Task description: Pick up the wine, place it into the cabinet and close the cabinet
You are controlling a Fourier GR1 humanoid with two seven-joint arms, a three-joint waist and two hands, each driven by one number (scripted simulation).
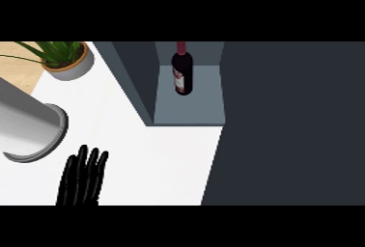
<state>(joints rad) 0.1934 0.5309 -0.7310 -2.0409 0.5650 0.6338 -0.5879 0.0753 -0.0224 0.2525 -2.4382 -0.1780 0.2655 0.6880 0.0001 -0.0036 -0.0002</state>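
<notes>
The wine bottle (182,72) is dark with a red neck and a pale label, and it stands upright inside the open cabinet (191,108) on its grey-blue floor, towards the back. No hand touches it. My left hand (82,177) shows low at the left over the white counter (157,159), fingers straight and pointing up, holding nothing and well apart from the cabinet. A broad dark panel (292,125), which looks like the cabinet's door, fills the view's right side. My right hand does not show.
A potted plant (68,60) in a round grey pot stands at the counter's far left corner. A thick grey cylinder (27,126) comes in from the left edge just above my left hand. The cabinet's left wall (132,79) slants down to the counter.
</notes>
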